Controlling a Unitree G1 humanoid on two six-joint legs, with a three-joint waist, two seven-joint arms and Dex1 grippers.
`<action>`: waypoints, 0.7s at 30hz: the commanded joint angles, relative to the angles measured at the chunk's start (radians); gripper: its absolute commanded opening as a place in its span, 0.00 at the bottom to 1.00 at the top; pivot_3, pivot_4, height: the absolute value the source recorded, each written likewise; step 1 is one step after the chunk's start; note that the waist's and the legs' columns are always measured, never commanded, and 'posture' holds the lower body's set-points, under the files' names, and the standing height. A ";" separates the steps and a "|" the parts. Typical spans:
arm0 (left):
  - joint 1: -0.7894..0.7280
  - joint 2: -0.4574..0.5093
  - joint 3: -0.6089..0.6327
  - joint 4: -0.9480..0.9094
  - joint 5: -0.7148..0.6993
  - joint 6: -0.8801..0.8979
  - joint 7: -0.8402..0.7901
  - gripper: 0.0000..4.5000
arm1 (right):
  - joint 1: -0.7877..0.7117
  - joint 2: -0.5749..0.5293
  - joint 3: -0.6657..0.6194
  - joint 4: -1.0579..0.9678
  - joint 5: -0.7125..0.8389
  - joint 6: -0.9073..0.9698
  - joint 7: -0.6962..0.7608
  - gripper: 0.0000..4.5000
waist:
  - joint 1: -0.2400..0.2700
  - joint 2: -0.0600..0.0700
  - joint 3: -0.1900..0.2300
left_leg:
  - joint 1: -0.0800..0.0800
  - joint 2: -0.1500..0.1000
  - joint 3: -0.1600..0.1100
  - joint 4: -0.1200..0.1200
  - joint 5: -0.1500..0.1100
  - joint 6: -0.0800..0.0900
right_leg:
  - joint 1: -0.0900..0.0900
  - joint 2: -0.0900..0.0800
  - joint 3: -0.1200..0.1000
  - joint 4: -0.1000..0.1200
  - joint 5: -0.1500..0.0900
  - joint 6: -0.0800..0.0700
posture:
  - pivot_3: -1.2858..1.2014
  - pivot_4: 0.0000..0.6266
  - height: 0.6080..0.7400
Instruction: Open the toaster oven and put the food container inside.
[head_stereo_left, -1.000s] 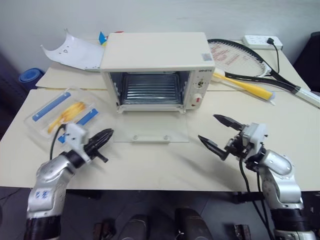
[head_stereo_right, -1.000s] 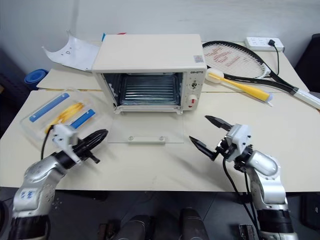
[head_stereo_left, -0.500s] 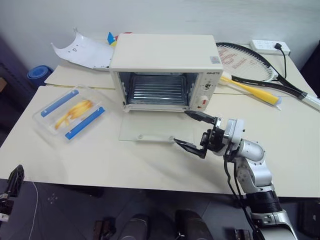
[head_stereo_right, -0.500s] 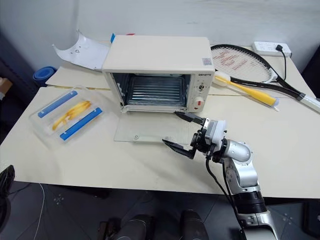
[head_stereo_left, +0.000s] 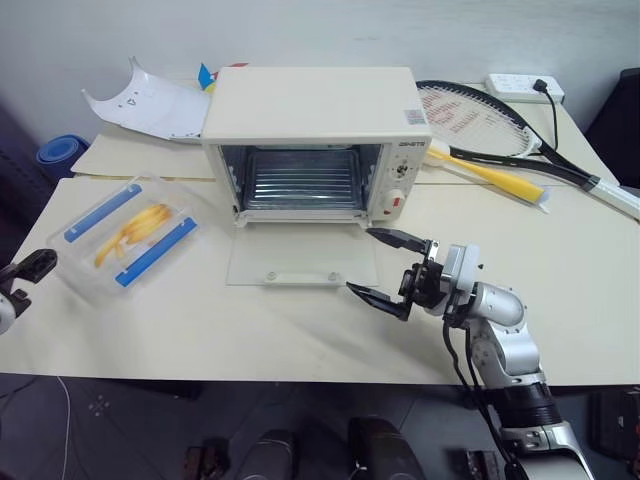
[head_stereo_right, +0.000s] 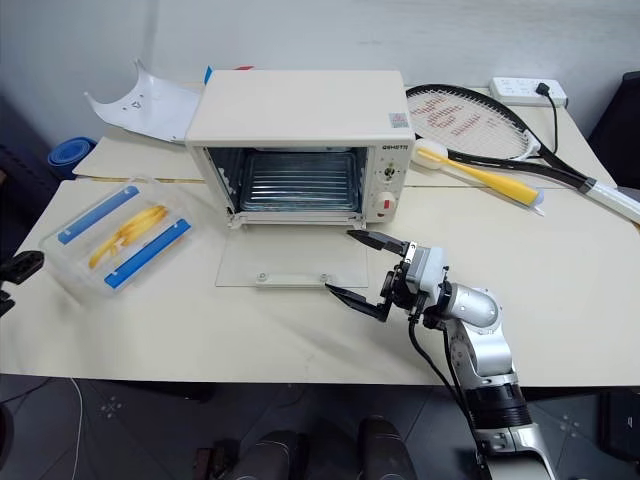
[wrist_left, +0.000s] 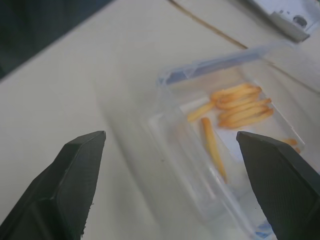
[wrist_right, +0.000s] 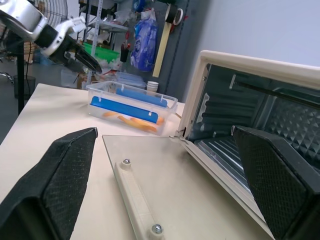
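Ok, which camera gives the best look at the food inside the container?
The left wrist view: the food container sits close ahead, and its yellow strips are individually visible through the clear lid. The head views show the whole box with both blue clips but the food small. The right wrist view shows it side-on, far off beyond the toaster oven door.

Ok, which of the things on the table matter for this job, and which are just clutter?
Job:
- toaster oven, door down
- food container, left of it
- left gripper, right gripper, both open

Clutter:
- tennis racket
- power strip
- curved white plastic sheet
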 joint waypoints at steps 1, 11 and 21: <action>-0.104 0.049 -0.057 0.126 0.058 0.044 -0.042 0.99 | 0.024 0.002 -0.005 -0.041 -0.009 -0.030 -0.020 1.00 | 0.000 0.000 0.000 | 0.000 0.000 0.000 0.000 0.000 0.000 | 0.000 0.000 0.000 0.000 0.000 0.000 | 0.52 0.24 1.00; -0.280 0.068 -0.153 0.316 0.232 0.046 -0.144 0.64 | 0.041 0.007 0.002 -0.047 -0.040 -0.054 -0.054 1.00 | -0.001 0.000 0.000 | -0.001 0.000 0.001 0.001 0.000 -0.001 | -0.003 0.000 0.000 0.002 0.000 0.000 | 0.52 0.24 1.00; -0.237 0.227 -0.214 0.269 0.348 0.077 -0.411 0.02 | 0.024 -0.004 -0.003 -0.012 -0.052 -0.073 -0.055 1.00 | -0.017 -0.002 0.000 | -0.004 -0.001 0.003 0.001 0.001 -0.001 | -0.009 -0.001 0.001 0.008 0.000 0.000 | 0.52 0.24 1.00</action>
